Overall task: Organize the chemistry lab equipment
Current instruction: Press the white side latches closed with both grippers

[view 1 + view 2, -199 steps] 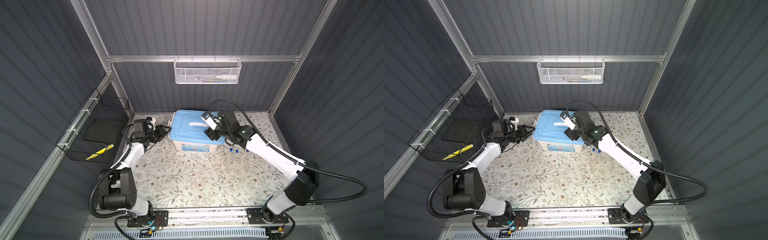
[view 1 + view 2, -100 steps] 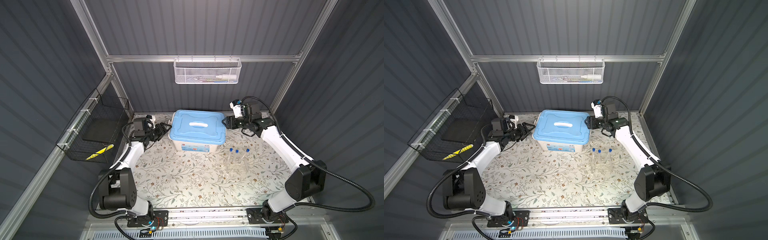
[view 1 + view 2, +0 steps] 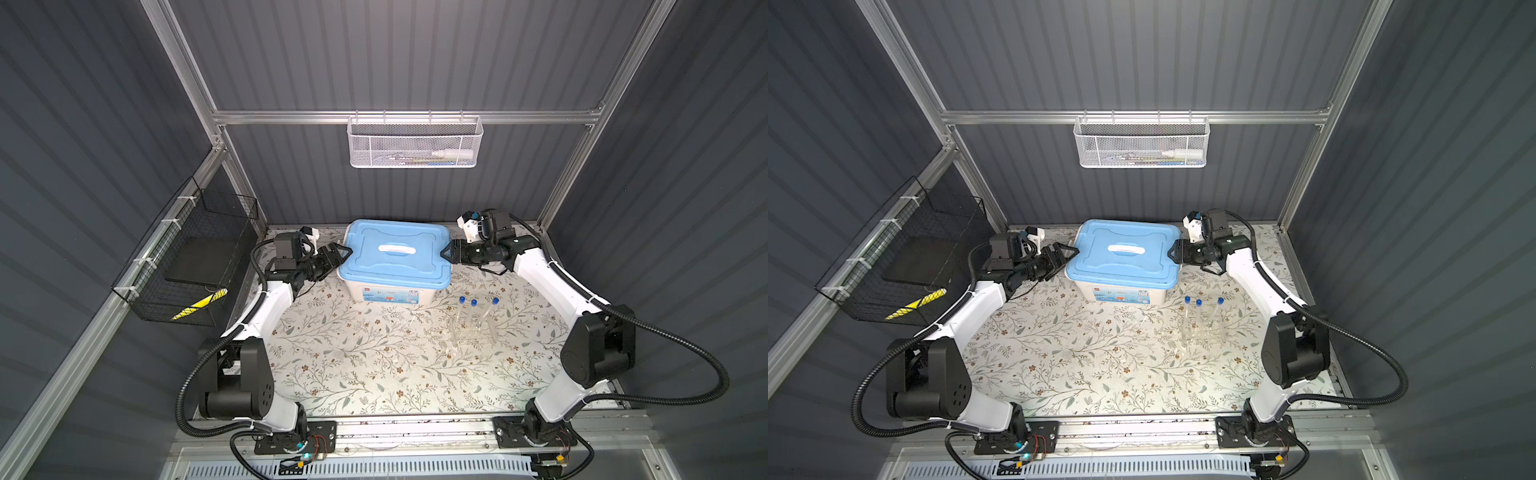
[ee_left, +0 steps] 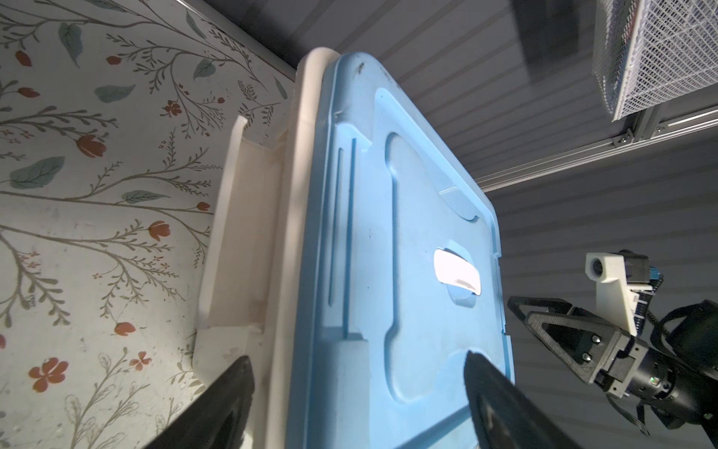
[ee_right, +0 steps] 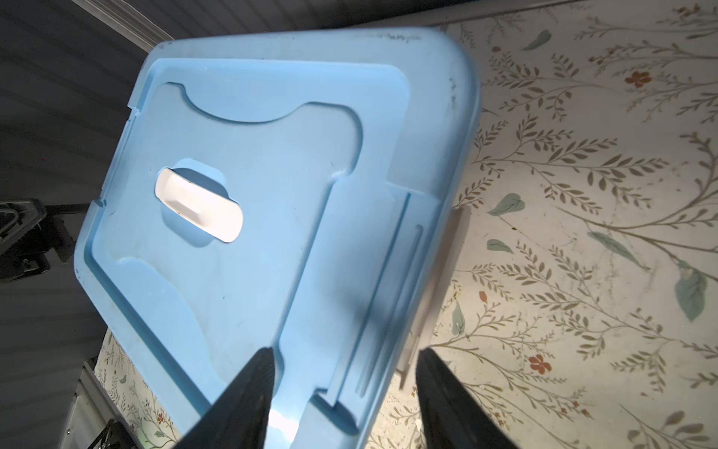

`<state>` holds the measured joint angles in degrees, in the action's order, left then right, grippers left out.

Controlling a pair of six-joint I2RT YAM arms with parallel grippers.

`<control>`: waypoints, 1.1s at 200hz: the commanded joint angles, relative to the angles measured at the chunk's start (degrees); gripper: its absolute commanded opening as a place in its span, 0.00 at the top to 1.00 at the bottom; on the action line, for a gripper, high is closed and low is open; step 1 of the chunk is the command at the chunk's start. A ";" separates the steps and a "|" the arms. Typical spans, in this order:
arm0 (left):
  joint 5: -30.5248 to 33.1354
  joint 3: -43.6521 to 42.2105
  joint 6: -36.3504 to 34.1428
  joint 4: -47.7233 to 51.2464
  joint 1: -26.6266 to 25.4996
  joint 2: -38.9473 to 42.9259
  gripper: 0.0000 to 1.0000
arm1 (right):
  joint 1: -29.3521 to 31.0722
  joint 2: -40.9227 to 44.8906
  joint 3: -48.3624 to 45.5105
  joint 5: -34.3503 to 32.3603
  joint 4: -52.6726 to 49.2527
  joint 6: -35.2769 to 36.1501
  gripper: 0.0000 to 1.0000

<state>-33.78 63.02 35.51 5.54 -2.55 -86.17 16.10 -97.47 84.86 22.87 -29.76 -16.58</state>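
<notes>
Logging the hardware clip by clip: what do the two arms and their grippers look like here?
The left arm and right arm have white shell links and bulky black joints, with a black corrugated cable looping beside each. The left gripper and right gripper are black, with tapered triangular fingers. A white block-shaped camera mount sits at each wrist. No markings are legible.

The left arm (image 3: 270,307) and right arm (image 3: 552,282) are built of white shells and black joints, with black ribbed cables (image 3: 665,400) looped alongside. Behind the black, triangular-fingered left claw (image 3: 347,253) and right claw (image 3: 444,253), white camera brackets (image 3: 469,228) are mounted.
</notes>
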 commanded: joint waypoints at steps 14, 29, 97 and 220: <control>0.46 1.51 -1.58 0.93 -0.16 0.35 0.12 | -0.28 -1.35 -0.49 3.26 -0.50 -2.20 0.40; 0.39 1.36 -1.54 0.74 -0.18 0.46 0.11 | -0.28 -2.19 -0.14 3.97 -0.59 -2.71 0.40; 0.12 1.61 -1.43 0.35 -0.57 -0.22 0.11 | 0.33 -4.37 2.57 6.40 0.86 -6.18 0.46; 0.91 2.23 -1.67 0.48 -1.30 -2.03 0.11 | 0.43 -6.54 6.20 -0.40 -2.52 -6.65 0.46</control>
<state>-33.36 63.59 35.20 5.50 -3.46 -87.72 16.27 -106.43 93.36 24.86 -31.46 -23.57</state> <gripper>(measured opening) 0.892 0.539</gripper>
